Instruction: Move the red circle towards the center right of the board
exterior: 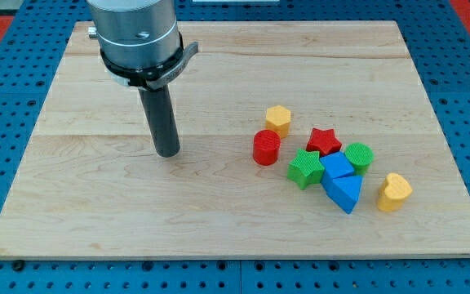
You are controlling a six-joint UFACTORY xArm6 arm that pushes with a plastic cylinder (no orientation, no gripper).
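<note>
The red circle (266, 148) is a short red cylinder standing on the wooden board (96, 204), a little right of the board's middle. My tip (167, 153) rests on the board well to the view's left of the red circle, about the same height in the view, with bare wood between them. Nothing touches the tip. The red circle stands right up against the yellow block (278, 119) above it and close to the green star (304, 168) at its lower right.
A cluster lies right of the red circle: a red star (324, 140), a green circle (358, 156), a blue cube (336, 167), a blue triangle (343, 192) and a yellow heart (394, 192). The arm's grey housing (137, 37) hangs over the upper left.
</note>
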